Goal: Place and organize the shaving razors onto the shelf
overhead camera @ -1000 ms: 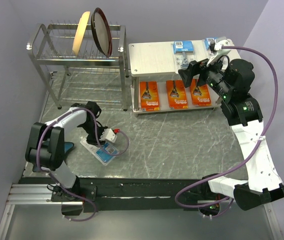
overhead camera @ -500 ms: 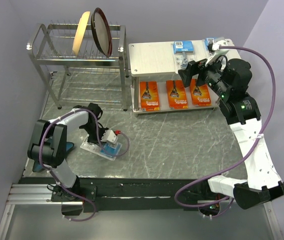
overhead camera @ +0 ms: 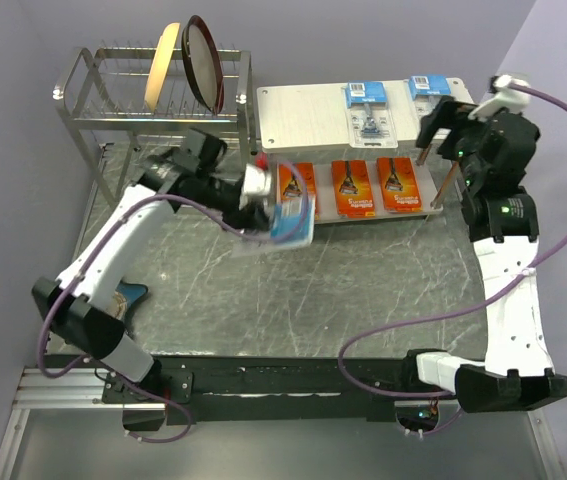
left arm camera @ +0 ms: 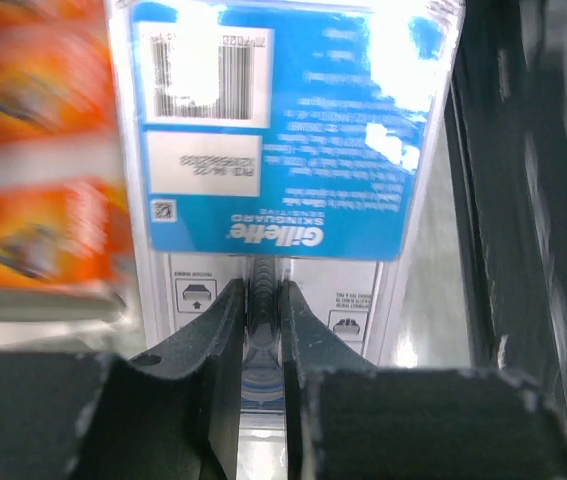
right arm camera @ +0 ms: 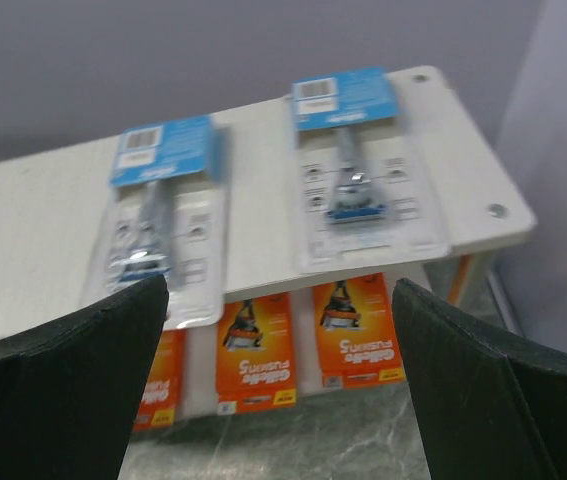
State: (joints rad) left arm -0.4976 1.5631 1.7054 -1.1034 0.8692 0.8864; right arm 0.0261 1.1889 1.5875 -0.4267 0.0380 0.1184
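The grey counter (overhead camera: pixel 363 290) carries a chrome dish rack (overhead camera: pixel 153 120) at its far left corner, with two plates (overhead camera: pixel 203 62) standing in the top tier. Just beside the rack, along the far edge towards the right, stands the white shelf (overhead camera: pixel 303 110) with two boards.

The right hand (overhead camera: pixel 445 125) hovers above the right end of the shelf. Its fingers (right arm camera: pixel 63 390) are spread wide and hold nothing.

The left hand (overhead camera: pixel 260 200) is in the air in front of the left end of the shelf. Its fingers (left arm camera: pixel 213 360) are pinching the third blue pack (left arm camera: pixel 283 130) at its middle (the barcode side faces the wrist camera). This pack hangs off the counter, close to the lower board; I cannot tell if it touches the shelf.

On the lower board lie three orange packs side by side: the left orange pack (overhead camera: pixel 299 192), the middle orange pack (overhead camera: pixel 354 187) and the right orange pack (overhead camera: pixel 400 185).

On the top board two blue packs lie flat and apart from each other: the first blue pack (right arm camera: pixel 158 215) near the middle and the second blue pack (right arm camera: pixel 353 170) at the right end. The left half of this board is bare.
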